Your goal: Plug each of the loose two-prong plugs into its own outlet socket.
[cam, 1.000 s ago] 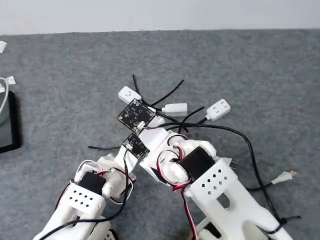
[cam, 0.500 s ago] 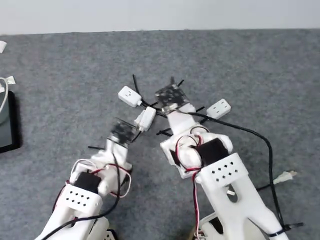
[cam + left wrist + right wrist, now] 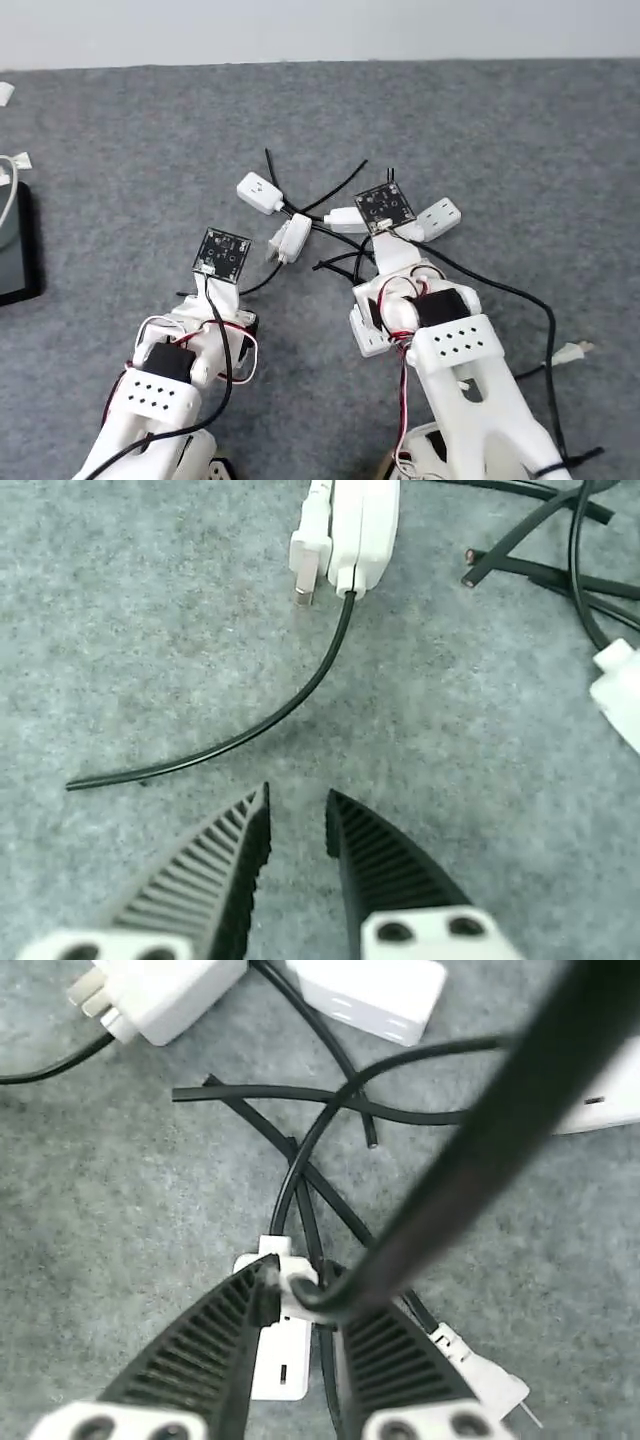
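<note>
Three white outlet sockets lie among tangled black cables on the grey mat: one far left (image 3: pixel 258 190), one in the middle (image 3: pixel 347 217), one right (image 3: pixel 438 217). A loose white two-prong plug (image 3: pixel 291 238) lies between them, seen closer as the plug (image 3: pixel 345 525) with its prongs on the mat ahead of my left gripper (image 3: pixel 297 802), which is narrowly open and holds nothing. My right gripper (image 3: pixel 297 1278) is shut on a white plug (image 3: pixel 280 1350) with a black cable, near the right socket. Another loose plug (image 3: pixel 570 352) lies far right.
A dark flat device (image 3: pixel 15 245) sits at the mat's left edge. The black cable (image 3: pixel 480 1150) held in the right gripper crosses its wrist view. Bare mat stretches behind the sockets and to the left of the left arm (image 3: pixel 160 390).
Both arms were bunched together at the centre. The right arm has swung right toward the right socket and the left arm has drawn back to the left, uncovering the loose plug between them.
</note>
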Tool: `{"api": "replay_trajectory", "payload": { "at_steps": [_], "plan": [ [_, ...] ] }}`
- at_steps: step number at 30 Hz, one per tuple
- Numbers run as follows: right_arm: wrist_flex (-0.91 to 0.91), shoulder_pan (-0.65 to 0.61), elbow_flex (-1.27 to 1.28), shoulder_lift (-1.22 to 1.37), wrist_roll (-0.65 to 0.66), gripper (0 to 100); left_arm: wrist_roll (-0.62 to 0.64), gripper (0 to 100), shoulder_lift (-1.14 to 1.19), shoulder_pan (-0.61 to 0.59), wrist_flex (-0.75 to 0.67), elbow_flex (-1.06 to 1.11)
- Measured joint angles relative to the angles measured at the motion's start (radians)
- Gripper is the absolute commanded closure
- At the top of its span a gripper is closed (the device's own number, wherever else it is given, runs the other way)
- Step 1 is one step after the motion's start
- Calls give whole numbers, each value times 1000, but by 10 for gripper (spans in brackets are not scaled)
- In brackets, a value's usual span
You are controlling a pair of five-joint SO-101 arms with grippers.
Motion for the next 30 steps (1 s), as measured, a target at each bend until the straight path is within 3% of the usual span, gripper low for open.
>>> {"api": "replay_trajectory", "payload": {
  "at_steps": [10, 18, 30],
  "plan": [
    [-2, 3, 2, -6, 3, 990, 0, 981, 0, 0, 0, 0],
    [78, -40, 61, -189, -17, 990, 0, 981, 0, 0, 0, 0],
    [28, -80, 147, -293, -18, 991, 0, 981, 0, 0, 0, 0]
  ]
}}
